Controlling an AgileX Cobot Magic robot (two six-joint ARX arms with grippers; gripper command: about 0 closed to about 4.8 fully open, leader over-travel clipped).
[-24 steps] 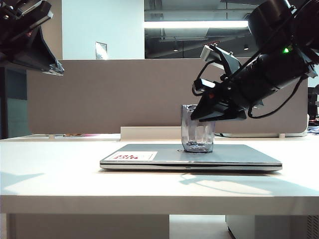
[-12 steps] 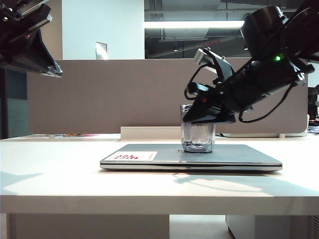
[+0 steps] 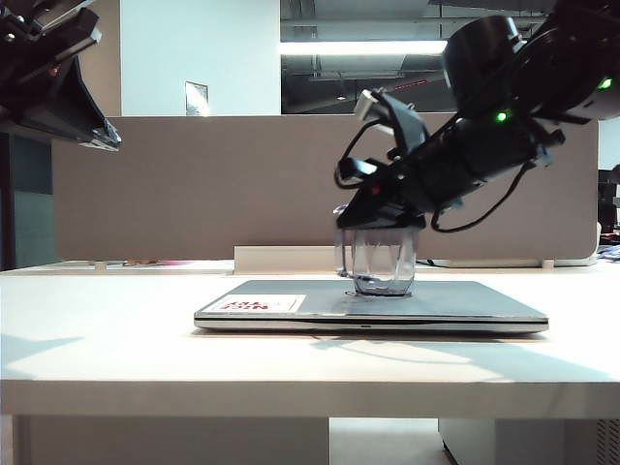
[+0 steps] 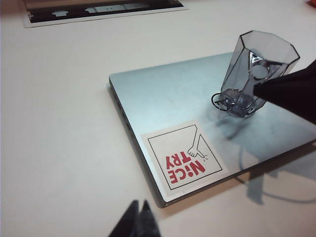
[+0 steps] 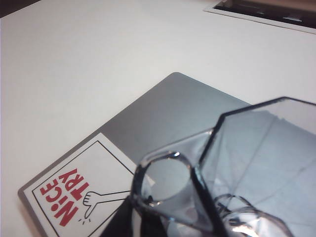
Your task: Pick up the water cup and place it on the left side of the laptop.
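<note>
The smoky-grey water cup stands on the lid of the shut silver laptop, right of its white sticker with red print. My right gripper reaches down from the right onto the cup's upper part. Its dark fingers are drawn together at the squared handle. My left gripper hangs high over the table's left, shut and empty, off the laptop's corner.
A grey partition runs behind the table, with a white strip at its foot. A dark cable slot is set in the tabletop beyond the laptop. The table's front edge is near the camera.
My right gripper moved left onto the cup and its fingers closed. The cup's handle now shows on its left side. The left arm stayed still.
</note>
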